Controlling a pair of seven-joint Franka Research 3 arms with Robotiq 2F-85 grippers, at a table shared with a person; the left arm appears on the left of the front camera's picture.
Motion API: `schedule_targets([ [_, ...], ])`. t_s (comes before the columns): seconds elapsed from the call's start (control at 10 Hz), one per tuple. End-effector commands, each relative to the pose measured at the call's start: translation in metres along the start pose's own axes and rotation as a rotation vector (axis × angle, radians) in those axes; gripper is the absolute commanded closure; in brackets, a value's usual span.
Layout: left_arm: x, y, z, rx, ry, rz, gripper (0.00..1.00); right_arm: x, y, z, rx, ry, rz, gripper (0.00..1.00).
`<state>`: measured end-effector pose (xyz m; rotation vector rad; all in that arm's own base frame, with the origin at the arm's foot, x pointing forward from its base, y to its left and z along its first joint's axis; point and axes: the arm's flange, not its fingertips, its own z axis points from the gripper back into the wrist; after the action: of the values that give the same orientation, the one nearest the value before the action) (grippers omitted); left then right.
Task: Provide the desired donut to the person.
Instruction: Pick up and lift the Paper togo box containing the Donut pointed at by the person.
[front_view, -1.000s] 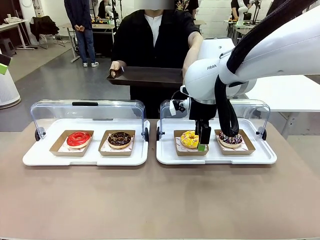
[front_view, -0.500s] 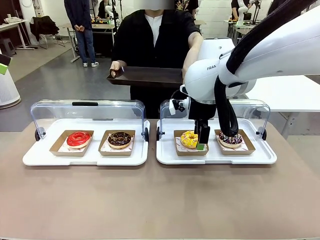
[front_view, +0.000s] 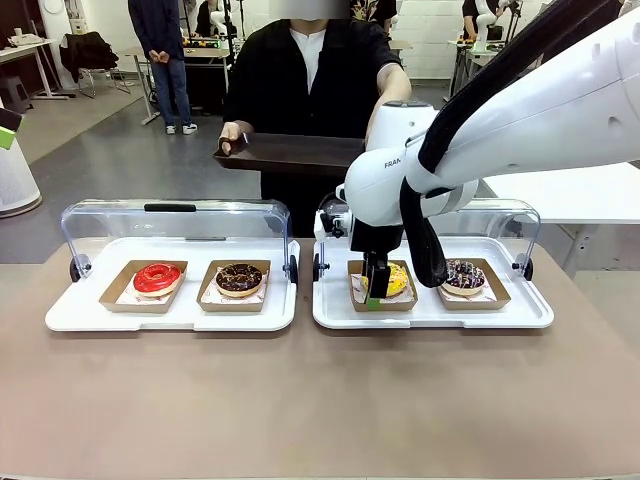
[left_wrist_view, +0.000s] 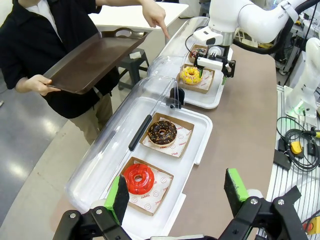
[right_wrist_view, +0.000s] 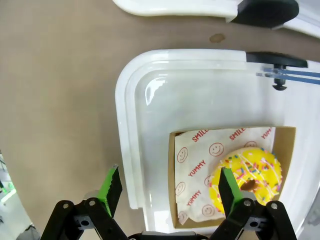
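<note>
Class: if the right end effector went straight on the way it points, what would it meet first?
Likely the yellow donut: one finger of the right end effector hangs over it, the other over the white tray edge. Depth is uncertain.

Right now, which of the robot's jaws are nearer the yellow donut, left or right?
Right. The right jaws hang open just above the yellow donut; the left jaws hover far off, by the red donut in the other tray.

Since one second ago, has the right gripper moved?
Yes. The right gripper shifted to the robot's left: it stood right of the yellow donut, now it stands left of it.
</note>
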<state>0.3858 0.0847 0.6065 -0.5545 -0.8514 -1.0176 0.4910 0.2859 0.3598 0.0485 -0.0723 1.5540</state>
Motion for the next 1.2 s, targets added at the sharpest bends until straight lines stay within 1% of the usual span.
schedule_targets([
  [0.0, 0.001, 0.0, -0.001, -0.001, -0.014, 0.003, 0.0, 0.001, -0.003, -0.001, -0.021, 0.038, -0.02, 0.0],
  [0.2, 0.001, 0.0, -0.001, -0.001, -0.014, 0.003, 0.0, 0.001, -0.003, -0.003, -0.042, 0.024, -0.008, 0.0],
  [0.4, 0.001, 0.0, -0.001, -0.001, -0.014, 0.003, 0.0, 0.004, -0.005, -0.012, -0.032, 0.007, 0.019, 0.0],
  [0.7, 0.001, 0.0, -0.001, -0.001, -0.014, 0.003, 0.0, 0.005, -0.007, -0.023, 0.005, 0.016, 0.024, 0.0],
  [1.1, 0.001, 0.0, -0.001, -0.001, -0.014, 0.003, 0.0, 0.006, -0.009, -0.027, 0.015, 0.014, 0.031, 0.0],
])
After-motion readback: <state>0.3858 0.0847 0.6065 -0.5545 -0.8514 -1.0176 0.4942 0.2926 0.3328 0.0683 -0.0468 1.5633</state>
